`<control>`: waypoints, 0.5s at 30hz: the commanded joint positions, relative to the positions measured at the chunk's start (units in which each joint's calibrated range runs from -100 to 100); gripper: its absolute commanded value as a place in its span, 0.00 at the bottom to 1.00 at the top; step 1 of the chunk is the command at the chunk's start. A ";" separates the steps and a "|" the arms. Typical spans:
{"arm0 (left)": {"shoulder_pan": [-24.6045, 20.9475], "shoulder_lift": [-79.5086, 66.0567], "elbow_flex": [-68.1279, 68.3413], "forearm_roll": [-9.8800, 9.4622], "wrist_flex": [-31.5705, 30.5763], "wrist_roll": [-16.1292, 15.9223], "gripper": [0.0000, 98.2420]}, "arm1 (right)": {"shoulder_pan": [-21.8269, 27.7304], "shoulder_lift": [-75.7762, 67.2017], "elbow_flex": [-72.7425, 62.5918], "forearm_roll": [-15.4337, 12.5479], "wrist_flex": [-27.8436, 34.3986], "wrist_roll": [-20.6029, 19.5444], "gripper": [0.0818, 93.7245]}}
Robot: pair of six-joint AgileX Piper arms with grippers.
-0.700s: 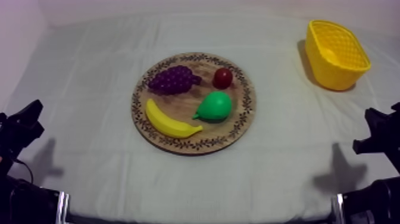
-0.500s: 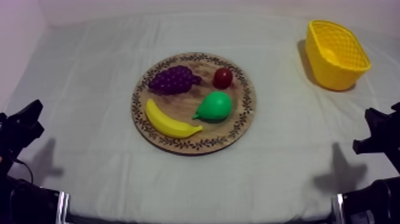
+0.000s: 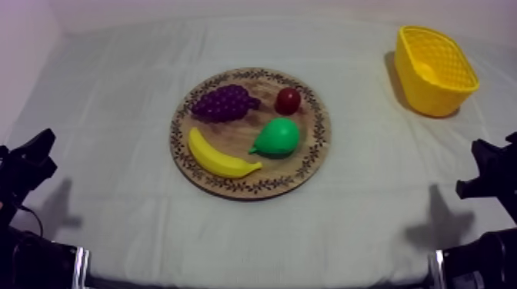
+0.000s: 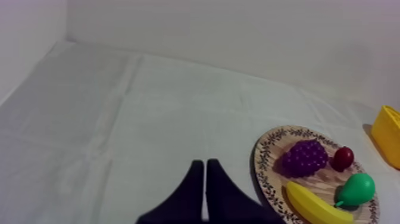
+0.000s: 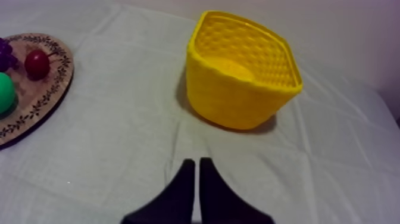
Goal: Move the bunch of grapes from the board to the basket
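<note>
Two closed wedges to start from: left gripper (image 4: 204,164) low at the near left edge of the tabletop, fingers pressed together on nothing, and right gripper (image 5: 196,162) low at the near right edge, likewise pinched together and empty. Spread the fingers of whichever arm goes before descending. Probably best to send the right one, being on the basket's side, though that means reaching across the wooden board (image 3: 311,161) at mid-table. Pass above the banana (image 3: 219,157) at the board's near left rim and the pear (image 3: 277,138) beside it, touching neither. Come down on the bunch of grapes (image 3: 223,102) lying at the board's far left rim, keeping clear of the small red fruit (image 3: 288,100) just beside it. Grip across the narrow width, lift straight, then carry to the yellow basket (image 3: 431,96) at the far right corner and release low over its mouth. From the left wrist view, read all four fruits side by side; from the right wrist view, read the basket's open, seemingly empty inside; from the top view, judge the full stretch between board and basket.
</note>
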 commanded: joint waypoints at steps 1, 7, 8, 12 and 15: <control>-0.03 0.00 -0.03 0.02 0.04 -0.01 0.00 | -0.01 0.04 0.02 0.00 0.00 0.04 0.01; -0.03 0.00 -0.03 0.02 0.04 -0.01 0.00 | -0.01 0.04 0.02 0.00 0.00 1.12 0.03; -0.03 0.00 -0.03 0.02 0.04 -0.01 0.00 | -0.01 0.04 0.02 0.00 0.00 1.86 0.04; -0.03 0.00 -0.03 0.02 0.04 -0.01 0.00 | -0.01 0.04 0.02 0.00 0.00 1.72 0.08; -0.03 0.00 -0.03 0.02 0.04 -0.01 0.00 | -0.01 0.04 0.02 -0.01 -0.24 0.89 0.06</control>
